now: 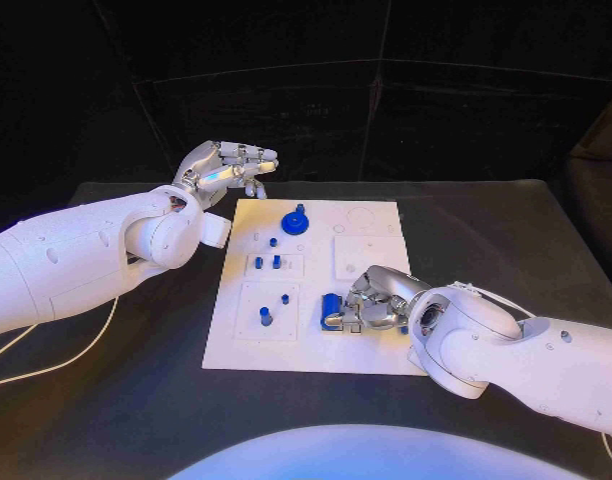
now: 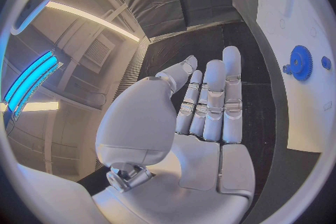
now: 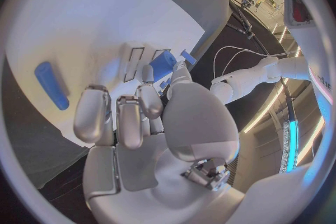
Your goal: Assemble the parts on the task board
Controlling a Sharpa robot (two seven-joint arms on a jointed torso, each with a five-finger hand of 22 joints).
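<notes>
My right hand (image 1: 368, 303) fingers clamp a blue block (image 1: 331, 306) at their tips, over the task board (image 1: 371, 355). Left hand (image 1: 228, 167) fingers apart, empty. Tilted insertion risks jamming.

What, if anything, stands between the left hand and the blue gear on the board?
Nothing visible. The left hand hovers open past the task board's far left corner, and only bare board and table lie between it and the blue gear.
</notes>
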